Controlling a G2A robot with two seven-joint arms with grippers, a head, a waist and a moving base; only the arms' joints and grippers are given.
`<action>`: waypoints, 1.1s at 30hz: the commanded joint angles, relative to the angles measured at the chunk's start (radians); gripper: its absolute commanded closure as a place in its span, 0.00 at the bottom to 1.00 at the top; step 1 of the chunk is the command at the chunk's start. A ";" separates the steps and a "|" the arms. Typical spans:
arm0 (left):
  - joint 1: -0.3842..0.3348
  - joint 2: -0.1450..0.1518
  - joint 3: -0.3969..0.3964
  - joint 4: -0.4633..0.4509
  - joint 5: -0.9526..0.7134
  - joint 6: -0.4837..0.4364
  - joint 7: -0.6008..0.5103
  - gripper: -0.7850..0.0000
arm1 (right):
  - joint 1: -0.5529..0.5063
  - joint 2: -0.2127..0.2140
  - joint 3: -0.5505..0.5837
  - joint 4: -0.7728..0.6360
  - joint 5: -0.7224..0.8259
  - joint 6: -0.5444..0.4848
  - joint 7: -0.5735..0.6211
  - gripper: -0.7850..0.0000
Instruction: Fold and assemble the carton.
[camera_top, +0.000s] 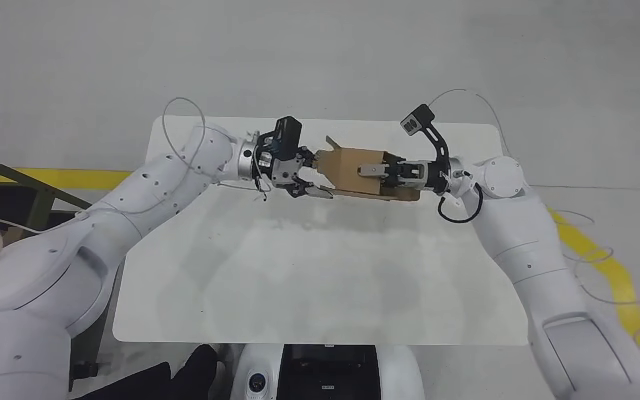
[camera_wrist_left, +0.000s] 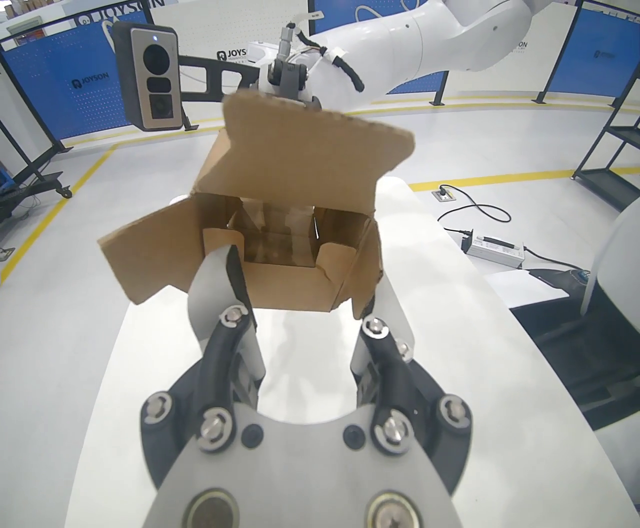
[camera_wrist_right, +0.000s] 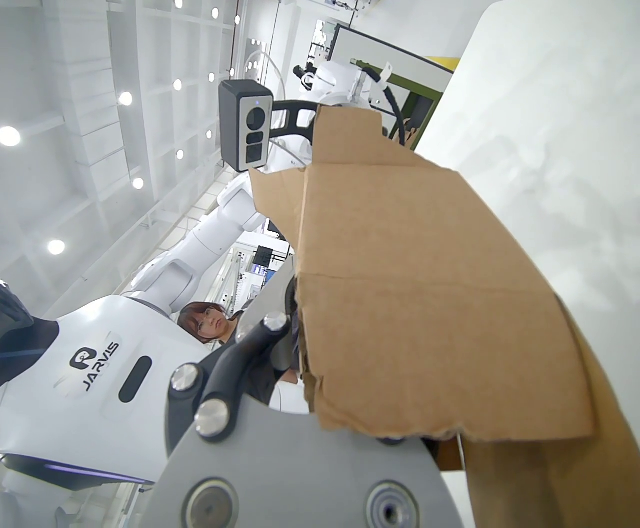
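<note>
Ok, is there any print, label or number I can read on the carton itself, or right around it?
The carton: no print; every face and flap that shows is plain brown cardboard.
The table: no print, bare white.
The small white tag behind the carton: marks too small to read.

Above the far middle of the table (camera_top: 300, 290): carton (camera_top: 352, 170), lengthwise between left gripper (camera_top: 308, 188) on its left and right gripper (camera_top: 378, 172) on its right. Open end toward left gripper, opposite end at right gripper.
</note>
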 joint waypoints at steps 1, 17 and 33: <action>0.000 -0.001 0.000 0.003 -0.005 0.000 0.000 0.35 | 0.000 0.000 -0.001 -0.002 0.001 0.001 0.001 1.00; 0.000 -0.005 -0.010 0.025 -0.046 0.000 0.000 0.53 | -0.002 0.004 -0.013 -0.012 0.000 -0.001 -0.001 1.00; 0.011 -0.023 -0.041 0.044 0.003 0.003 0.003 0.55 | 0.003 0.005 -0.025 -0.009 0.007 -0.003 -0.003 1.00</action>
